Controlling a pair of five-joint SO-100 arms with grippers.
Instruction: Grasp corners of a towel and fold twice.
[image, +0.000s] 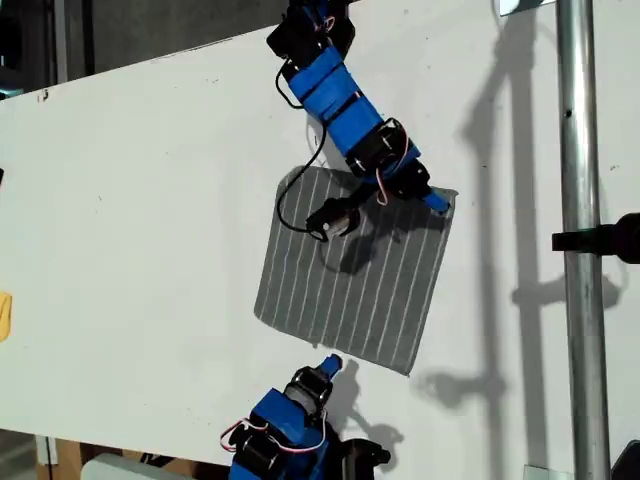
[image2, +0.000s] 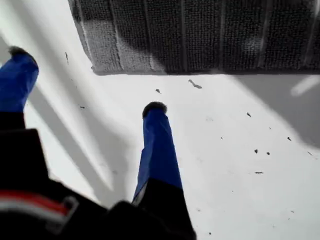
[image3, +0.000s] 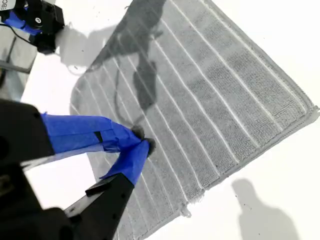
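The grey towel (image: 350, 270) with thin white stripes lies flat on the white table (image: 130, 200), all its corners showing. One arm reaches in from the exterior view's top. Its tip, my second gripper (image: 437, 202), hangs by the towel's corner at the exterior view's upper right (image: 452, 196). The second wrist view shows my second gripper (image3: 143, 141) shut, its blue fingertips together just above the towel (image3: 225, 95), with no cloth seen between them. My first gripper (image: 331, 365), on the arm at the exterior view's bottom, stands open (image2: 86, 80) over bare table, short of the towel's edge (image2: 200, 35) and one corner (image2: 95, 69).
A metal pole (image: 578, 200) with a black clamp (image: 600, 240) stands at the exterior view's right. A yellow object (image: 4, 316) shows at that view's left edge. The table's front edge runs close behind the first arm's base (image: 280, 430).
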